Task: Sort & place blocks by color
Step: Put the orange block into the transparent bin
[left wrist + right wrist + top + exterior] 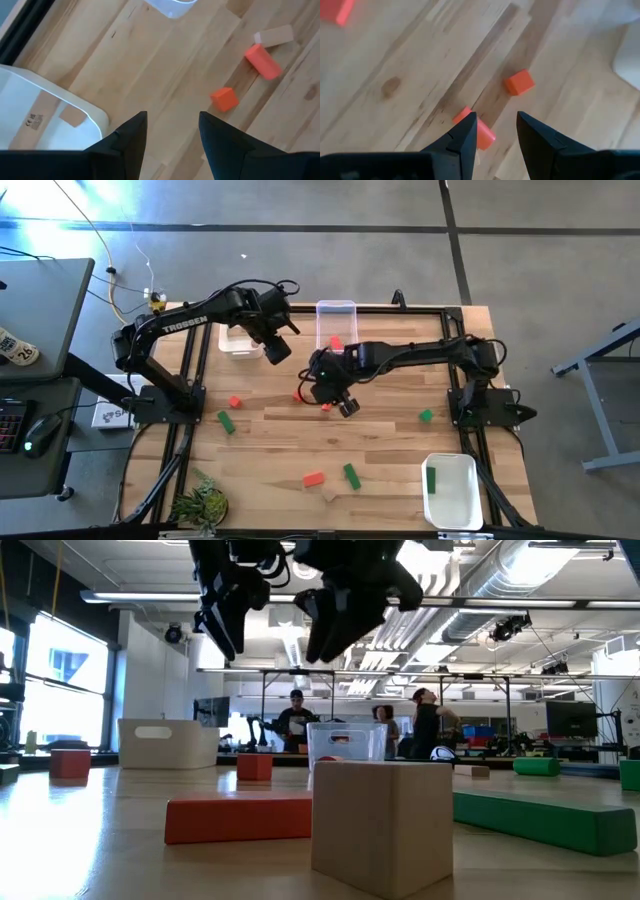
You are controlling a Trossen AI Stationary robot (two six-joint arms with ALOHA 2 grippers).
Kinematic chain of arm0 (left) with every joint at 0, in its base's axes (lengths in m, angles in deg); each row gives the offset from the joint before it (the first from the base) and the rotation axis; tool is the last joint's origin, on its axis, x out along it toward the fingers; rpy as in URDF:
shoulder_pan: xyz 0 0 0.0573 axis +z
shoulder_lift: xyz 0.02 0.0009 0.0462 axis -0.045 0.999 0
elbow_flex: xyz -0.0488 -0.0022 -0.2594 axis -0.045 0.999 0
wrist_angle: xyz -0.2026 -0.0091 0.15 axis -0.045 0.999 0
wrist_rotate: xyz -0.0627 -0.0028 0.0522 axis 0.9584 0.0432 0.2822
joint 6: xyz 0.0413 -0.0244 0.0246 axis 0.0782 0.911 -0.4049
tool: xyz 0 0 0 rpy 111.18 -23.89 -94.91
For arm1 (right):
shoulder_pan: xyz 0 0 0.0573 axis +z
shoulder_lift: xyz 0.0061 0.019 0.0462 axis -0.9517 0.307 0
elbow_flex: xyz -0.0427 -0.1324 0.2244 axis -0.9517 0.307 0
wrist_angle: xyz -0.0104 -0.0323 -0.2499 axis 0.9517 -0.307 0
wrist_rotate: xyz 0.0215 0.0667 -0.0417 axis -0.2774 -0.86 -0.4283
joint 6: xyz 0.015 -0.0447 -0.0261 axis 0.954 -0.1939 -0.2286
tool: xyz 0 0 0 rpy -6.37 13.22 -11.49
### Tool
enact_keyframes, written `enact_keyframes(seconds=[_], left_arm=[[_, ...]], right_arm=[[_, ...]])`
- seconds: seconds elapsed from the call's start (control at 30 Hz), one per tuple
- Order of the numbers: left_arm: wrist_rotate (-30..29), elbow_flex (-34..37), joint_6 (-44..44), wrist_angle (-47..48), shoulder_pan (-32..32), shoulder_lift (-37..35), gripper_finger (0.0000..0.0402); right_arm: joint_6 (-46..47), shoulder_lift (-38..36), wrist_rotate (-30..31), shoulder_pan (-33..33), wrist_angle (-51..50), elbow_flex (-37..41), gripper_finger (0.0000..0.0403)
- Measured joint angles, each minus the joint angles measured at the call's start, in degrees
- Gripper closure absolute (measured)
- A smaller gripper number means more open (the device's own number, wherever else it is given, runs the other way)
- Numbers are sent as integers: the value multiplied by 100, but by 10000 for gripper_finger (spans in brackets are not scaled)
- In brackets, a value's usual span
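Observation:
Red, green and pale wood blocks lie scattered on the wooden table (380, 440). My right gripper (496, 117) hangs open above the table's middle, over a red bar (482, 135) whose end its finger partly hides. A red cube (519, 81) lies just beyond that bar. My left gripper (172, 117) is open with nothing between its fingers, above bare table beside the white bin (50, 115) at the far left. That bin holds a wood block (72, 116). In the left wrist view a red cube (223, 98), a red bar (262, 61) and a wood block (274, 36) lie close together.
A clear bin (335, 320) at the far middle holds a red block (336, 342). A white bin (450, 490) at the near right holds a green bar (431, 478). Green blocks (226, 421) (426, 415) (351, 474), red blocks (234, 401) (314, 478) and a wood block (328, 494) lie loose.

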Motion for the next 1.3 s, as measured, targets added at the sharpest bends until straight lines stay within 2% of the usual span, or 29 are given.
enact_keyframes(seconds=[0.47,0.97,1.1,1.3], left_arm=[[11,-2,651,-14,-23,1,234],[-10,-2,823,-22,-36,1,234],[-30,-2,823,-26,-36,1,234],[-32,-2,823,-33,-38,1,234]], right_arm=[[-1426,770,884,245,-143,0,276],[-2298,1057,601,253,-175,24,276],[-2541,1216,894,260,-150,26,276],[-2601,1340,981,241,-128,25,276]])
